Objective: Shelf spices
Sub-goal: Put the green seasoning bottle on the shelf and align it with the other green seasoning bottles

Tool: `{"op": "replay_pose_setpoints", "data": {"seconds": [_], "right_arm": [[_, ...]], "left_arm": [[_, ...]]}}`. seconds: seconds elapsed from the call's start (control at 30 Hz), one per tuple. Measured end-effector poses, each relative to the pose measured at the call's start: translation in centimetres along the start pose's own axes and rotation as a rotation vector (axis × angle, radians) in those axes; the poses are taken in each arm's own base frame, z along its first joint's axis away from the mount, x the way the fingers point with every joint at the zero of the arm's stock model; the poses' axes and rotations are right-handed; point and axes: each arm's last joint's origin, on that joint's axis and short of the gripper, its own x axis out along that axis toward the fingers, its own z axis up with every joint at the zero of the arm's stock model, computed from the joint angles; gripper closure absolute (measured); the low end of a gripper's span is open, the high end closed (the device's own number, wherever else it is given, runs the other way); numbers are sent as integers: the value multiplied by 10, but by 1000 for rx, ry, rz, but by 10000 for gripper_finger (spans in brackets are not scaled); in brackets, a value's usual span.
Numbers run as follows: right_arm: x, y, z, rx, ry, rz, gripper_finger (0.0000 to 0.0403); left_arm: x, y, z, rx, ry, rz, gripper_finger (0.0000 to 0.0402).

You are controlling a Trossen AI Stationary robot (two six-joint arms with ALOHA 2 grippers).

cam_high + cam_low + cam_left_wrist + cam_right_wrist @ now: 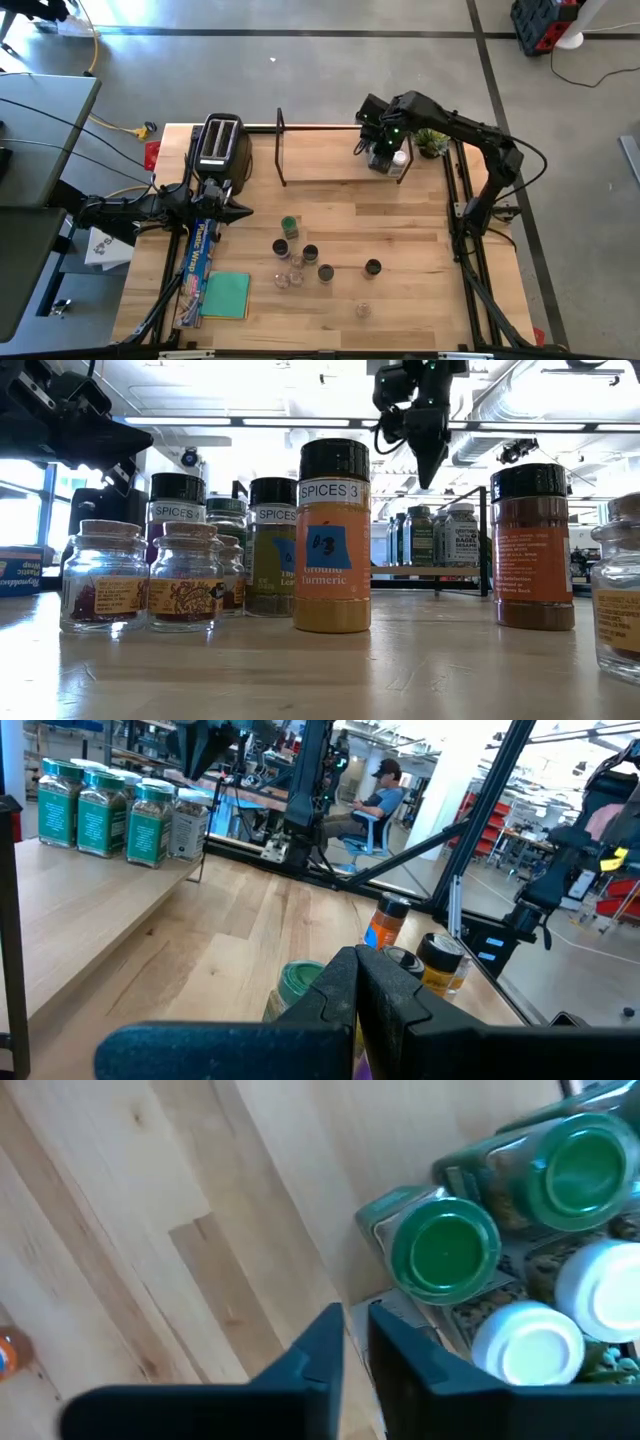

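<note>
Closest to the low camera: small glass jar (334,538), unshelved among about eight spices (310,253) at lower centre of the high view. Shelf (330,160) at upper centre, only its right end stocked. Right gripper (376,142) above that cluster, nearly closed, empty. Left gripper (238,210) clenched, idle at left.

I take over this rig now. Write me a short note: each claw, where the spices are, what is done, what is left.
Right claw: fingers nearly together, holding nothing, above the right end of the shelf beside the shelved jars.
Left claw: shut, empty, waiting at the table's left side near the toaster.
Done: a group of green- and white-lidded jars stands on the shelf's right end.
Left: several loose jars in the middle of the table, including the turmeric jar.
</note>
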Motion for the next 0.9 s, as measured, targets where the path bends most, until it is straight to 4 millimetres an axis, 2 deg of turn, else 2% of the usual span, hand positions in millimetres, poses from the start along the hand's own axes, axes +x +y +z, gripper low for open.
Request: {"op": "replay_pose_setpoints", "data": {"seconds": [0.1,0.33,0.9], "right_arm": [[9,0,4,-33,27,28,396],[25,-2,11,-43,68,6,398],[26,-5,21,-79,-17,-77,402]], "left_arm": [[0,0,0,0,0,0,401],[0,0,0,0,0,0,401],[0,0,0,0,0,0,401]]}}
